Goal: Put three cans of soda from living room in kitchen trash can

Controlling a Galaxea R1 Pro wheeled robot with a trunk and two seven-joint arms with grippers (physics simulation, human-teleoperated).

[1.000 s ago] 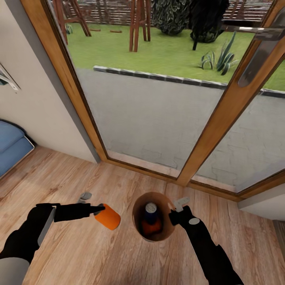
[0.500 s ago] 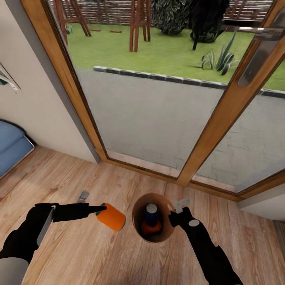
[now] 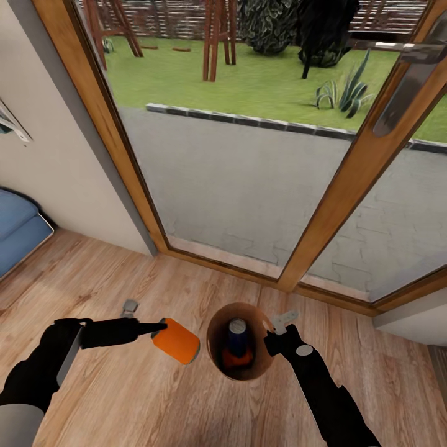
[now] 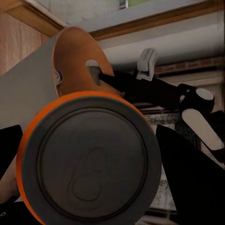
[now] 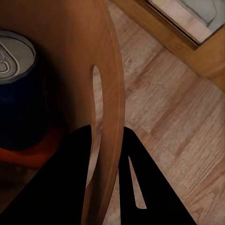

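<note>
Left claw (image 3: 153, 329) grips orange soda can (image 3: 176, 340) sideways beside trash can (image 3: 217, 347). Right claw (image 3: 271, 329) clamps its rim; blue can (image 3: 236, 332) inside.

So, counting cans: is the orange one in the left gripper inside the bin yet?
Out: the orange can sits beside the bin, outside its rim.

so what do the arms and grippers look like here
Both arms are matte black with rounded segments. The left arm has a pale grey panel along its forearm and a white-grey section nearest the body; the right arm bears a small grey disc near the wrist. Each ends in slim black fingers, with a small light grey block beside the left gripper and the right gripper. No cables visible.
</note>
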